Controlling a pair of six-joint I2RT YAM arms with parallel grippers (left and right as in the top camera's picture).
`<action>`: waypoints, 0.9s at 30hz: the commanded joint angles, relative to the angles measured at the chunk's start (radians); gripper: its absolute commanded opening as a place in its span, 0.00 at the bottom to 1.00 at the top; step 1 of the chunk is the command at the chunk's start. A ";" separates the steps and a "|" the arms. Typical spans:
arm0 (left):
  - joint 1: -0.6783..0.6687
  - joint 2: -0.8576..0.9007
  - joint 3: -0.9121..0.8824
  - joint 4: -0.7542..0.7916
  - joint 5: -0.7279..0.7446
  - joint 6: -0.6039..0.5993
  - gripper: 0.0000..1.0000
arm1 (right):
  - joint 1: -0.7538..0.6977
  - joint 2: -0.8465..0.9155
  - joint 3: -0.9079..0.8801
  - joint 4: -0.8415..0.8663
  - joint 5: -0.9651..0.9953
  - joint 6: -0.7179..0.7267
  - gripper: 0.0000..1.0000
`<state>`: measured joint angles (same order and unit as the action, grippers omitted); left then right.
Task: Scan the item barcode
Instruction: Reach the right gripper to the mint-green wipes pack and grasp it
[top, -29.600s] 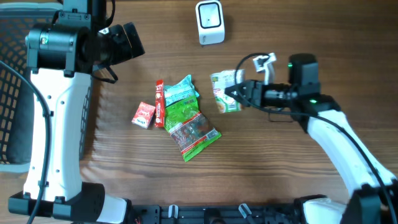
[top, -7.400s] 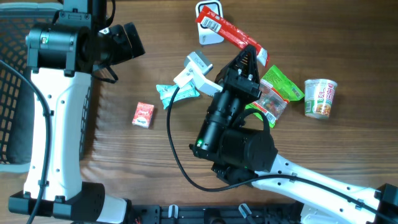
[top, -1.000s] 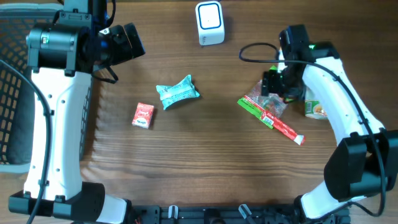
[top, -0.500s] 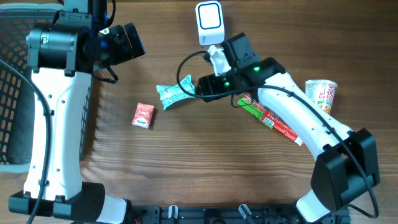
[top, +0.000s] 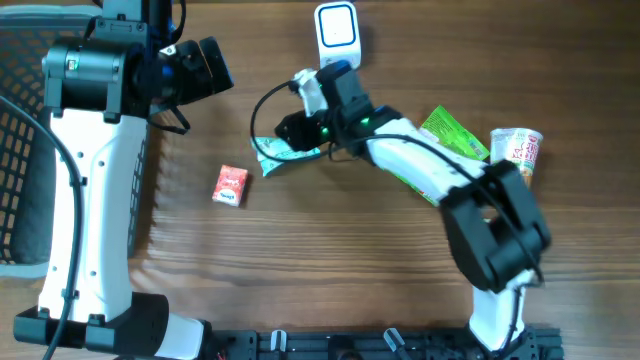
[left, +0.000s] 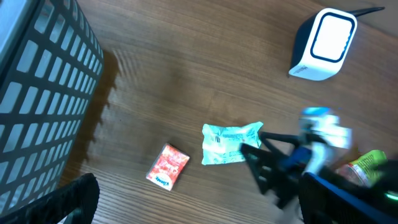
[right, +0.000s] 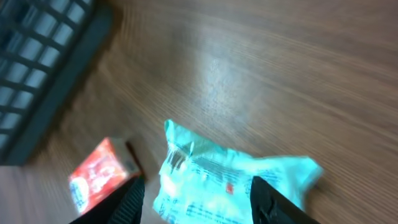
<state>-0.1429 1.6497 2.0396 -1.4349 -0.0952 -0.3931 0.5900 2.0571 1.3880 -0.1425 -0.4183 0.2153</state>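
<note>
Wooden table; dark basket at the left edge. Left gripper hangs far-left over the table, jaws fully released, empty. Right gripper sits mid-table, jaws apart, straddling the teal packet, not clenched on it. White scanner at far edge, apart from the packet. Small red box lies left of the packet.

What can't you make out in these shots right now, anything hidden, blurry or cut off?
- Barcode on the teal packet: motion blur smears the print in the right wrist view, and it is too small overhead.
- Red box: its label is blurred in the right wrist view.
- Green packet: partly covered overhead by the right arm.
- Right end effector: cut off by the bottom edge, so contact with the packet is unclear.
</note>
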 joint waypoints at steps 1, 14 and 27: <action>0.005 0.000 0.003 0.000 0.005 0.020 1.00 | 0.053 0.130 -0.001 0.103 -0.023 0.002 0.56; 0.005 0.000 0.003 -0.001 0.005 0.020 1.00 | 0.014 0.036 0.000 -0.070 0.017 -0.095 0.48; 0.005 0.000 0.003 -0.001 0.005 0.020 1.00 | 0.024 -0.229 -0.030 -0.337 -0.073 -0.058 0.28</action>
<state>-0.1429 1.6497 2.0396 -1.4353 -0.0948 -0.3931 0.6006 1.7733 1.3903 -0.4583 -0.4538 0.1364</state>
